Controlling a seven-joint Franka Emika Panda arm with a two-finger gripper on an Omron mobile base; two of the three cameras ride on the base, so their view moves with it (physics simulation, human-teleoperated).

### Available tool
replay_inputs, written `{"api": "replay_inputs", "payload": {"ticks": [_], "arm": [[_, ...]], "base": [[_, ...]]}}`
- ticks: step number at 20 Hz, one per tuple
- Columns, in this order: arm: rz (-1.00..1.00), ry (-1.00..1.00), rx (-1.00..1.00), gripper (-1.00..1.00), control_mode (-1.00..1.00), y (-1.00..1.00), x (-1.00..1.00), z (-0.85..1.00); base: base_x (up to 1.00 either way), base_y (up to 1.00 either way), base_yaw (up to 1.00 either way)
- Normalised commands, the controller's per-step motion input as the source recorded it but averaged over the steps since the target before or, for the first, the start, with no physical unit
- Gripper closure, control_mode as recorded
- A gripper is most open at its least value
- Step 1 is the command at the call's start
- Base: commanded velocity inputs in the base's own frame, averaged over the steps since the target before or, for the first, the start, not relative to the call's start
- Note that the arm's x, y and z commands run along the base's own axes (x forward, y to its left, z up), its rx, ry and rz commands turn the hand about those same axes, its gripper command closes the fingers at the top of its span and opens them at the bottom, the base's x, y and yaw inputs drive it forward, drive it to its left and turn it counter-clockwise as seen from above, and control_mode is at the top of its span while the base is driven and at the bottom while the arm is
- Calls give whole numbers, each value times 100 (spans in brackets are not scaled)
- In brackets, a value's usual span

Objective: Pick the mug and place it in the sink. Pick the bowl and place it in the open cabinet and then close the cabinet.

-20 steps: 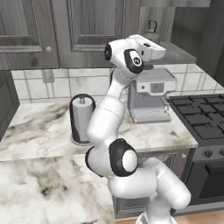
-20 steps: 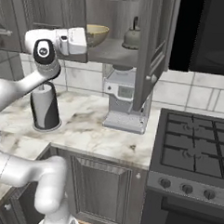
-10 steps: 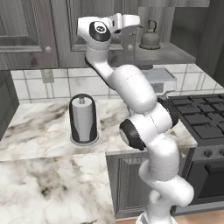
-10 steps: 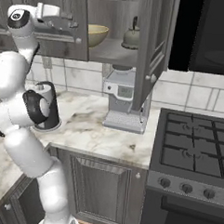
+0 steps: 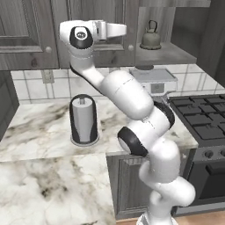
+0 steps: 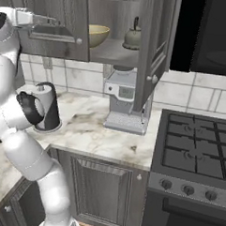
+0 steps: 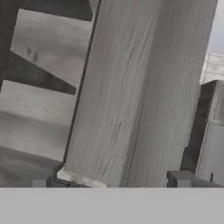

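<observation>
The yellowish bowl [image 6: 98,34] sits on the shelf of the open wall cabinet [image 6: 114,52], left of a grey kettle [image 6: 133,37]. The cabinet's door [image 6: 154,42] stands swung out to the right. High up, my gripper [image 5: 122,30] [image 6: 51,21] points sideways along the shut cabinet doors left of the opening. It is open, with nothing between its fingertips [image 7: 41,179]. In the hand view a wood-grain door panel [image 7: 140,87] lies close ahead of the gripper [image 7: 111,179]. The mug and the sink are out of view.
On the marble counter [image 5: 39,132] stand a paper towel holder [image 5: 83,118] [image 6: 47,106] and, under the open cabinet, a coffee machine [image 5: 154,81] [image 6: 125,99]. A gas stove [image 5: 202,121] [image 6: 197,152] is to the right. My own arm rises in front of the counter.
The arm has swung up and left, carrying the open hand from the cabinet opening to the shut doors beside it. The bowl has stayed on the shelf.
</observation>
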Motion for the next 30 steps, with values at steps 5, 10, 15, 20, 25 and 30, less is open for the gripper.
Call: {"api": "replay_inputs", "payload": {"ticks": [5, 10, 15, 20, 25, 30], "arm": [[2, -74, 8, -100, -100, -30, -99, 9], [-4, -2, 44, -100, -100, -100, -100, 8], [0, 11, 54, -100, -100, -100, -100, -26], [5, 13, 43, -100, -100, -57, -100, -4], [16, 2, 27, -100, -100, -70, -100, -66], [40, -23, 21, -100, -100, -94, -100, -100]], "base": [[0, 0, 0], [0, 0, 0], [0, 0, 0], [0, 0, 0], [0, 0, 0], [0, 0, 0]]}}
